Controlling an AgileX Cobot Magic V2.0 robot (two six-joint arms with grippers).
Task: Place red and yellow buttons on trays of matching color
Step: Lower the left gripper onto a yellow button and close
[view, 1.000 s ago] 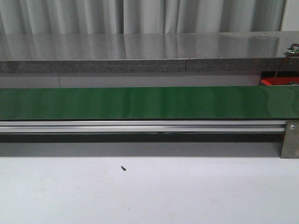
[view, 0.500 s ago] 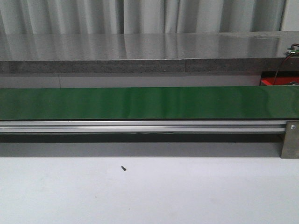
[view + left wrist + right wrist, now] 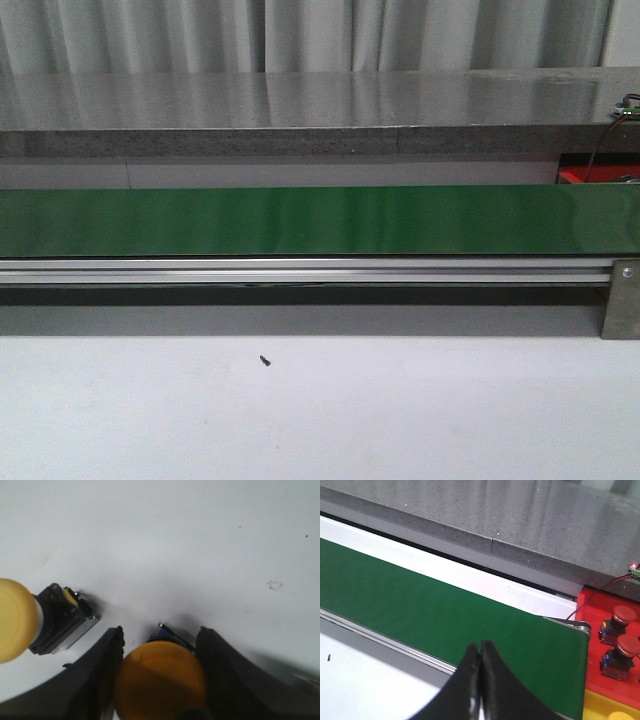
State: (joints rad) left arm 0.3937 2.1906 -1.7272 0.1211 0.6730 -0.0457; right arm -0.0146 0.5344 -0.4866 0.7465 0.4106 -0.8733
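Observation:
In the left wrist view my left gripper point(image 3: 160, 636) stands over the white table, its black fingers point(image 3: 107, 665) closed against the sides of a yellow button point(image 3: 160, 680) with a dark base. A second yellow button point(image 3: 17, 620) lies on its side just beside it. In the right wrist view my right gripper point(image 3: 481, 646) is shut and empty above the green belt point(image 3: 445, 615). A red tray point(image 3: 600, 605) past the belt's end holds two red buttons point(image 3: 624, 615). A yellow tray point(image 3: 600, 705) adjoins it, with a yellow button point(image 3: 622, 715) at the frame edge. Neither gripper shows in the front view.
The front view shows the green conveyor belt point(image 3: 320, 220) on an aluminium rail point(image 3: 300, 270), a grey stone ledge point(image 3: 300, 110) behind it, the white table point(image 3: 320, 420) in front, and a corner of the red tray point(image 3: 580, 175) at the far right.

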